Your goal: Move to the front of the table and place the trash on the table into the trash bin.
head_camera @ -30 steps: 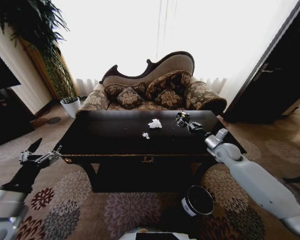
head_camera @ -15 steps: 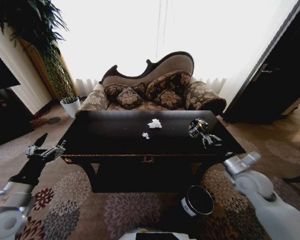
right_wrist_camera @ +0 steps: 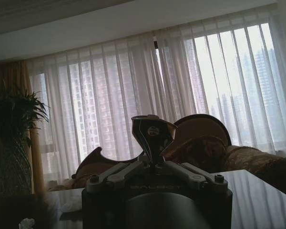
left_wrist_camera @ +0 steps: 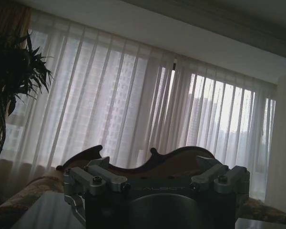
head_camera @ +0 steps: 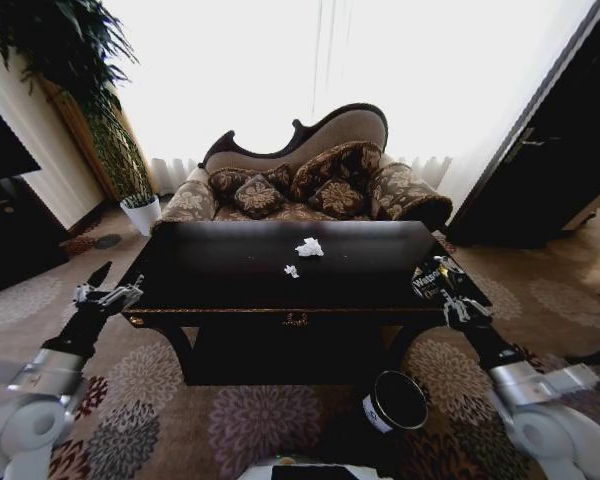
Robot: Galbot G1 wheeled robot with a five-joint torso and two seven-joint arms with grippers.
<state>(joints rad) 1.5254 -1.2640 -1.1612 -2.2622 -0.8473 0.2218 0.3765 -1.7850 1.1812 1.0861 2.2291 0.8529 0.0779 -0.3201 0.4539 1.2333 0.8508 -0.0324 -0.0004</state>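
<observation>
- The small black round trash bin stands on the carpet nearest me, below the table's right front.
- My right gripper clamps the dark crushed can over the long dark glossy table, right end.
- My left gripper hangs spread, holding nothing, off the left corner.
- White crumpled paper scraps lie mid-table, farther back.

The head view looks forward and down from above onto the tabletop, with the sofa beyond. Both wrist views sit low, near tabletop height, tilted upward toward the curtained window. All three share the sofa's carved back and the bright window.
</observation>
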